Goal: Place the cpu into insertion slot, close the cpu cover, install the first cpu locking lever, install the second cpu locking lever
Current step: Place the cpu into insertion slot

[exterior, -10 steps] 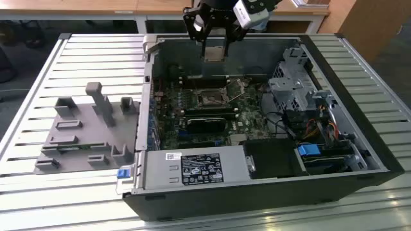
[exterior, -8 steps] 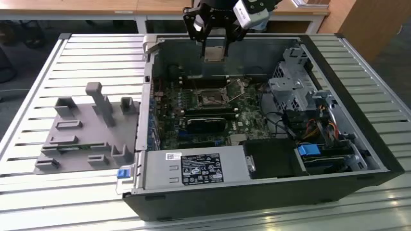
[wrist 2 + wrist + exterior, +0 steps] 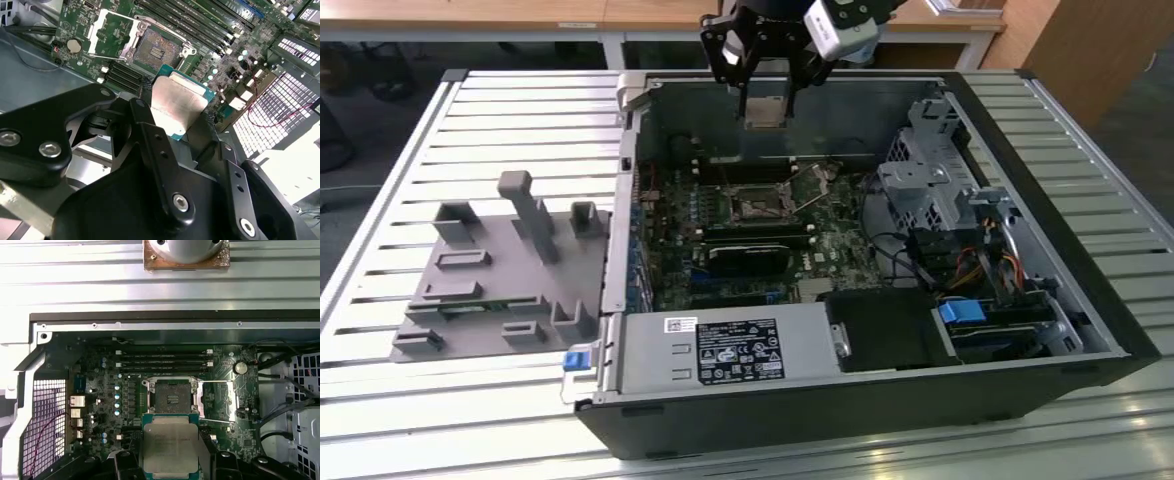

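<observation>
My gripper (image 3: 767,98) hangs over the far part of the open computer case, shut on the cpu (image 3: 767,112), a flat silver-grey square chip held by its edges. Both wrist views show the cpu (image 3: 177,107) (image 3: 170,447) between the black fingers (image 3: 145,115). The insertion slot (image 3: 757,208) (image 3: 157,50) (image 3: 172,400) lies bare on the green board below, apart from the chip. The cpu cover (image 3: 217,400) (image 3: 107,32) is swung open flat beside the slot. Thin wire levers (image 3: 215,382) run along its edges.
Long black memory slots (image 3: 747,235) sit near the slot. A grey power supply (image 3: 720,350) fills the case's near corner and a perforated drive cage (image 3: 921,190) stands on the exterior view's right. A grey fixture (image 3: 494,270) rests on the slatted table (image 3: 520,110).
</observation>
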